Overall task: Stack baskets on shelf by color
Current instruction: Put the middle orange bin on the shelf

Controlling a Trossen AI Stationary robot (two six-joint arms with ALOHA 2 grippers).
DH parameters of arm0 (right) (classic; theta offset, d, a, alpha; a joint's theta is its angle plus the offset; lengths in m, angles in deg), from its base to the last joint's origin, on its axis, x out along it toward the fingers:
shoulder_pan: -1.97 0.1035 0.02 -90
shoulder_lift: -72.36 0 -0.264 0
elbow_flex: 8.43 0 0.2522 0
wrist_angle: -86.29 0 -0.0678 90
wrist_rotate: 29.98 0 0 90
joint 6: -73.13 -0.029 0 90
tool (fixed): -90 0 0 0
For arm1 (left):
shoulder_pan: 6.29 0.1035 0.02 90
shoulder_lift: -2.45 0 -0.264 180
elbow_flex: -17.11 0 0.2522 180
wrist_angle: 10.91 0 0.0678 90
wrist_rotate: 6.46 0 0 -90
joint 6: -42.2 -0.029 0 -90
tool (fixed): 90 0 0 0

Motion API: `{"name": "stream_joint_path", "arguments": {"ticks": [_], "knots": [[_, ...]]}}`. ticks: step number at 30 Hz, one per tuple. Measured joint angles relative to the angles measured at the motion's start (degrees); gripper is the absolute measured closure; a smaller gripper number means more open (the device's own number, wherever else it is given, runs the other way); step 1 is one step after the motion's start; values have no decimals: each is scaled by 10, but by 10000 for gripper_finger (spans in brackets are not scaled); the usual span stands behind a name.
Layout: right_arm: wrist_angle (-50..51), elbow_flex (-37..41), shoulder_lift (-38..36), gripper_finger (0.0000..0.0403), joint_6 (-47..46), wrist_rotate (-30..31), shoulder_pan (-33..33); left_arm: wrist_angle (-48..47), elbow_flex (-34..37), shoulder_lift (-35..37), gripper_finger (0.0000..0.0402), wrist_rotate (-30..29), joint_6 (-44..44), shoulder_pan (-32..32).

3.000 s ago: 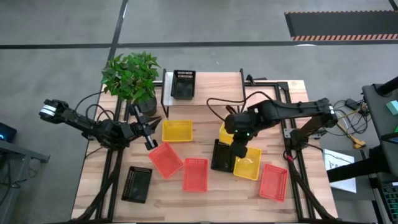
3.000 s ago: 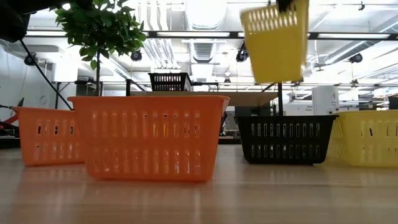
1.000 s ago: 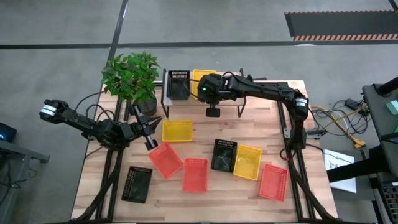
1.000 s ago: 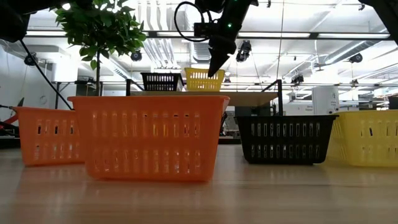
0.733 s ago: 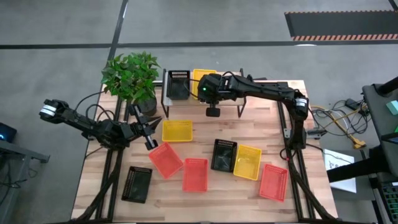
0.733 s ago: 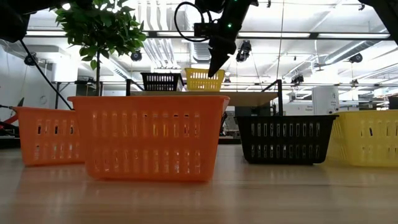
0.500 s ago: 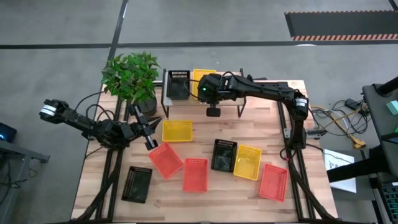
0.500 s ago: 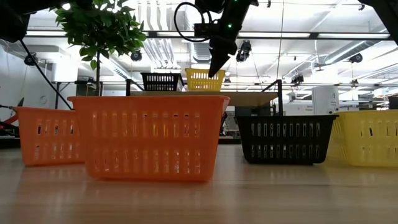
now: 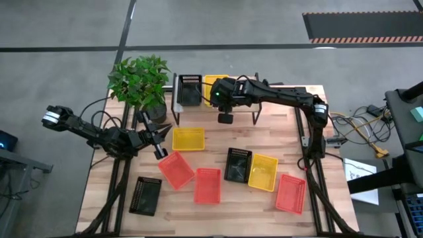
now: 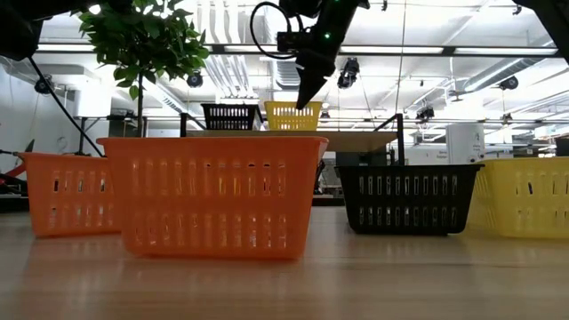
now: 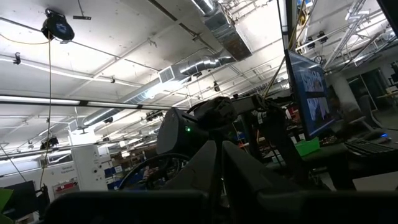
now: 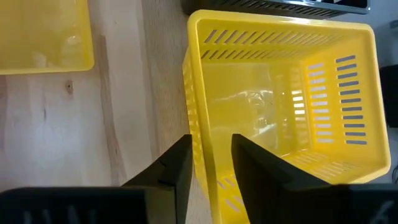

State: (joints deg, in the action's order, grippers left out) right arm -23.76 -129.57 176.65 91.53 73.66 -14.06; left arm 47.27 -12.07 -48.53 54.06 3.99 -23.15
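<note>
One yellow basket (image 12: 280,106) sits on the shelf (image 9: 264,89) beside a black basket (image 9: 190,89), its near wall between the right tool's (image 12: 210,163) slightly spread fingers. Best to part them fully and lift straight up, so the thin perforated plastic wall isn't dragged. Left tool (image 9: 161,137) waits over the counter (image 9: 218,215), shut.

Apart from a "General Equipment" sign, no text, label, brand or number can be read in any view. The monitor (image 11: 309,93) in the room behind shows a bluish picture, but its content is too small and blurred to make out.
</note>
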Motion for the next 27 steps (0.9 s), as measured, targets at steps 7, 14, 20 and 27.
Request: {"name": "stream_joint_path", "arguments": {"ticks": [7, 14, 20, 27], "knots": [[1, 0, -15, 293, -45, -3, 7, 0, 0, 0, 391, 0, 0, 0], [25, 0, -62, 289, -153, -104, 47, 0, 0, 0, 391, 0, 0, 0], [11, 22, -89, 287, -217, -180, 140, 0, 0, 0, 391, 0, 0, 0], [-146, 97, -70, 277, -280, -166, 288, 1, 0, 1, 391, 0, 0, 0]]}}
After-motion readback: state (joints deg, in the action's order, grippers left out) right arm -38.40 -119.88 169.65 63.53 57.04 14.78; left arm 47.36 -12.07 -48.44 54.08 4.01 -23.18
